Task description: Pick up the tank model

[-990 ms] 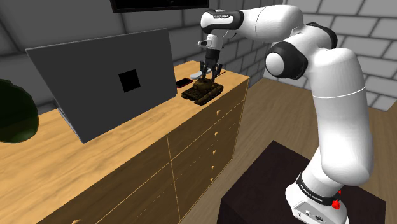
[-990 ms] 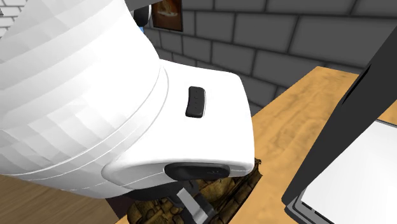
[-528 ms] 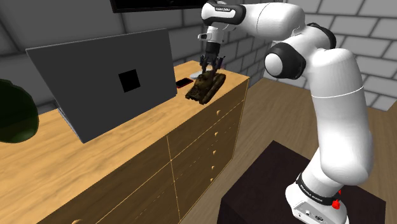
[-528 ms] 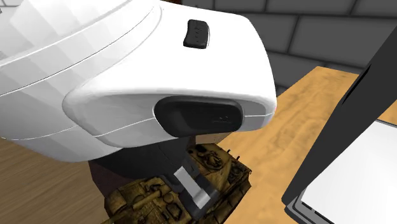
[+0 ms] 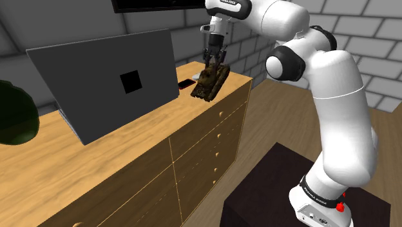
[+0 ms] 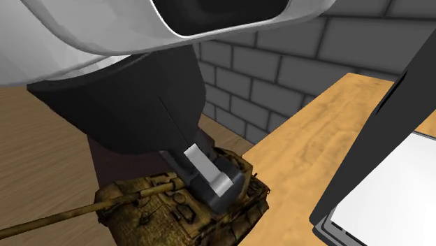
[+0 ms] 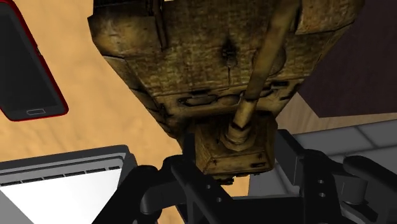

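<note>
The tank model (image 5: 210, 80) is olive-brown with a long thin barrel. It hangs tilted in the air above the far end of the wooden dresser top (image 5: 116, 155), clear of the wood. My black gripper (image 5: 214, 62) is shut on its turret from above. In the second exterior view the fingers (image 6: 209, 183) clasp the turret of the tank (image 6: 175, 210), and the barrel points to that view's lower left. The wrist view has the tank (image 7: 210, 63) held in the gripper (image 7: 234, 167), with its turret between my fingers.
An open grey laptop (image 5: 109, 80) stands on the dresser to the shoulder view's left of the tank. A red-edged phone (image 5: 185, 83) lies between them, seen also as the phone (image 7: 28, 70) in the wrist view. A dark green shape (image 5: 14, 113) sits at the far left. My dark stand (image 5: 283, 193) is below.
The gripper has risen with the tank model shut in it. The tank has left the dresser top and now hangs tilted, nose up.
</note>
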You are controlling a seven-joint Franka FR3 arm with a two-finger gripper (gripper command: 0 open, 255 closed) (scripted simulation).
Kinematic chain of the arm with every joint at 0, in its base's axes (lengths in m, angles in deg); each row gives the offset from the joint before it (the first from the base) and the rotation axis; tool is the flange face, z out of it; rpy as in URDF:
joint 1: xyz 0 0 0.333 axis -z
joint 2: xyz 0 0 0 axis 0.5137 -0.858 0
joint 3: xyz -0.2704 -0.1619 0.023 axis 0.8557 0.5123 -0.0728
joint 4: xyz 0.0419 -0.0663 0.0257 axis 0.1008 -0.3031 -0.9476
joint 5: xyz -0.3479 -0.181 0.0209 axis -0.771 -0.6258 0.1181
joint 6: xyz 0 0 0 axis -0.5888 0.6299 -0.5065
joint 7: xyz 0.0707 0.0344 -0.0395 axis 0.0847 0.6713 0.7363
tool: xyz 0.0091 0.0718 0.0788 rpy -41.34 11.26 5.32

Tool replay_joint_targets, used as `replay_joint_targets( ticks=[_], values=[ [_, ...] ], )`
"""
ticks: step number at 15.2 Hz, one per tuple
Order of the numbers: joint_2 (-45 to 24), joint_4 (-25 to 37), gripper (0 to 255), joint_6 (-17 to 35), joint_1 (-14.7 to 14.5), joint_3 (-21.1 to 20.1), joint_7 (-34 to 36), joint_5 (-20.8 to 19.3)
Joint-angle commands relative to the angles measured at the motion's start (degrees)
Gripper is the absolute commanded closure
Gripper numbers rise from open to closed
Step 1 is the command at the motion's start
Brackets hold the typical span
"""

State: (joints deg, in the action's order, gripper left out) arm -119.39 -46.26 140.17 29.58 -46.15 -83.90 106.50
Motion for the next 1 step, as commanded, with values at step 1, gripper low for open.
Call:
replay_joint_targets(
  ticks=[1],
  values=[
    [-0.1,0.9,255,-0.6,0.1,-0.1,0.3,0.1]
  ],
)
